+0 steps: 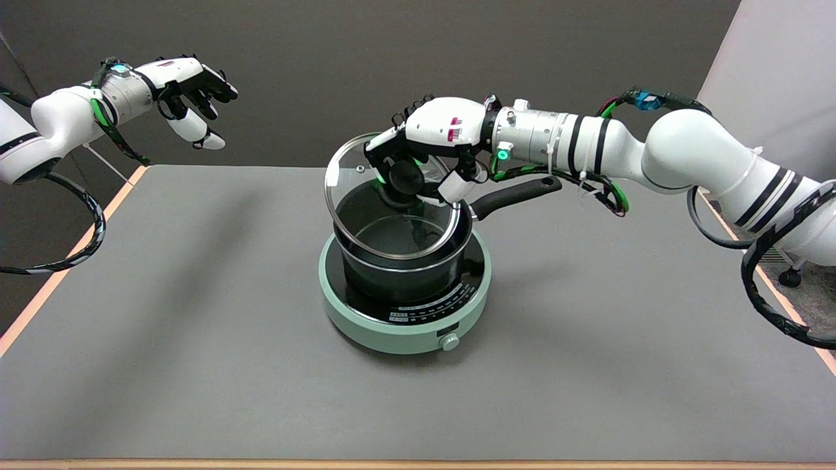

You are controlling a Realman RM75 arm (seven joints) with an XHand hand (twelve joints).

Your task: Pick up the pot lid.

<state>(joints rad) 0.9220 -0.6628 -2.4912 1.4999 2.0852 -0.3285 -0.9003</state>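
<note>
A round glass pot lid (366, 209) with a metal rim and a black knob (404, 177) hangs tilted above a black pot (405, 267), its face turned toward the camera. My right hand (428, 150) grips the knob from above and the right, fingers wrapped around it. The lid's lower edge is still close to the pot's rim; the upper edge is raised clear. The pot's black handle (516, 193) points right, passing under my right forearm.
The pot stands on a mint-green induction cooker (366, 326) with a front dial (449, 341), in the middle of the grey table (196, 365). The idle left hand (189, 85) hangs in the air at the upper left.
</note>
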